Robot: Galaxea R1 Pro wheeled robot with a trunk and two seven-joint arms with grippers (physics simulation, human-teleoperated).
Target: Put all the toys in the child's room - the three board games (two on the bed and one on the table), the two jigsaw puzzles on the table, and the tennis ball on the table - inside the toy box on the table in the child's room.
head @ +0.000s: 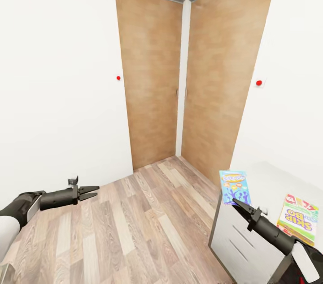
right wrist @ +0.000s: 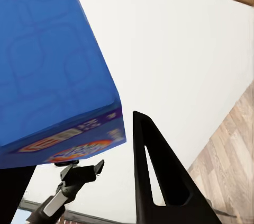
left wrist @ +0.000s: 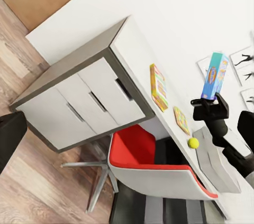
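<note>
open floor (head: 134, 230) ahead, red chair (left wrist: 153, 166) seemingly blocking table (left wrist: 143, 54)

Two tan wood-grain doors (head: 152, 78) fill the upper middle of the head view, between white walls (head: 58, 73) each bearing a small red dot. The floor (head: 134, 225) is pale brown planks (streaky grain). At lower right, a blue board game (head: 234, 187) with purple figures and a green-white-red Skip-Bo box (head: 299, 217).
</note>
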